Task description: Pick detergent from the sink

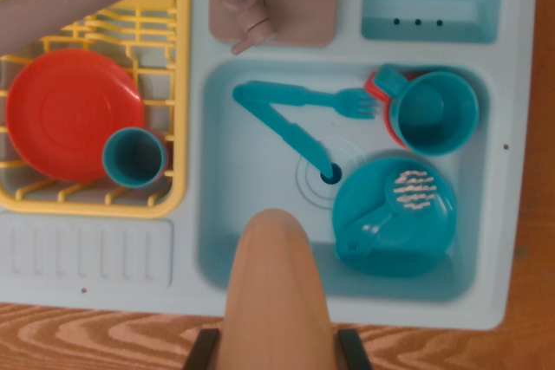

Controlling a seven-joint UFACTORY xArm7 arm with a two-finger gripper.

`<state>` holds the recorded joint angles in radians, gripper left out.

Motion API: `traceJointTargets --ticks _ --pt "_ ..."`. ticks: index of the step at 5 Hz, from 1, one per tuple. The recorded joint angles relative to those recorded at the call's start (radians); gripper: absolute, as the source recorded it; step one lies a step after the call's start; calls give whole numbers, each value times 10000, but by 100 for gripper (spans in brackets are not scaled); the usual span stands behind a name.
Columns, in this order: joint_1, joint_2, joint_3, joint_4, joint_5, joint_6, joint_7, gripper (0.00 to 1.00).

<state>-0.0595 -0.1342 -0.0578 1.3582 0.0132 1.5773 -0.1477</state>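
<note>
At the bottom edge we see our tool [276, 354] pinching the peach detergent bottle [273, 292], lifted over the pale blue sink [251, 153], teal fork [347, 101] and pot [395, 214] below, wooden tabletop [87, 340] beneath

Red plate [74, 114] and teal cup [133, 158] in yellow rack [178, 84]

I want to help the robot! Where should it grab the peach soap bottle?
Grab the detergent bottle around its wide lower body, one finger on each side, coming from the front edge of the sink. Its top tapers to a rounded tip that would likely slip. The gripper sits pressed against that wide part.
</note>
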Motion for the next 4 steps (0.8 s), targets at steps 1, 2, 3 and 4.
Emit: traceJointTargets --ticks 1,2,3,4 --pt "0 0 0 0 0 0 0 100" --pt "1 -61 0 205 -6 265 8 100" --pt "1 -61 0 205 -6 265 8 100" --pt "1 -110 1 371 -11 480 15 100"
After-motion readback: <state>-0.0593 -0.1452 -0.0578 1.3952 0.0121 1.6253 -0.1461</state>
